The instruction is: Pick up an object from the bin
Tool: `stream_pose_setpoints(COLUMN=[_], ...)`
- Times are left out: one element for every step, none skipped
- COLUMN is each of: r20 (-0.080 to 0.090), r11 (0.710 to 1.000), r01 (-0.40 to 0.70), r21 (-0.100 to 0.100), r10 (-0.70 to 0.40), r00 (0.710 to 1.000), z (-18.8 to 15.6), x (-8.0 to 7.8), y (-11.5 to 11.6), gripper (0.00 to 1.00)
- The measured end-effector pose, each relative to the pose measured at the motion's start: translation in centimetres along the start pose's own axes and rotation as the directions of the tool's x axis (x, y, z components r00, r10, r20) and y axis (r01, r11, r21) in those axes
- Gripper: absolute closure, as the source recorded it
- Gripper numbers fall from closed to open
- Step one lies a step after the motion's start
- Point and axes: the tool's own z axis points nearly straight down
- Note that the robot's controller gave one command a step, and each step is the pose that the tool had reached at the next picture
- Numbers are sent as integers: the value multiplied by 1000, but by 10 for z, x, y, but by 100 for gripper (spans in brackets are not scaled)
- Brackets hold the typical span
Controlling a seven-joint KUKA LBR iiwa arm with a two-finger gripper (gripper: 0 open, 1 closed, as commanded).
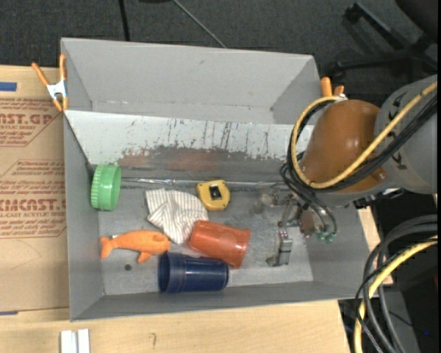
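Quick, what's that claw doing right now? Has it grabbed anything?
Claw: down over bare bin floor, right of the orange cup; nothing visibly in it; open or closed cannot be told.

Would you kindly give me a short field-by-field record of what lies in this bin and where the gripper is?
bin: grey metal
gripper: low over the floor on the right, beside the orange cup
left: green lid, orange toy fish
middle: white cloth, yellow tape measure
front: dark blue cup, lying on its side
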Motion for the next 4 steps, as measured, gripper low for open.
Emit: stream_pose_setpoints(r20=[0,8,-6,-6], r11=[1000,999,991,991], r01=[0,48,-131,-131], r21=[0,1,1,1], r10=[0,-48,131,131], r00=[1000,999,991,991], z=[0,51,75,75], x=[0,-28,-32,-32], y=[0,40,68,68], gripper=[0,0,100,100])
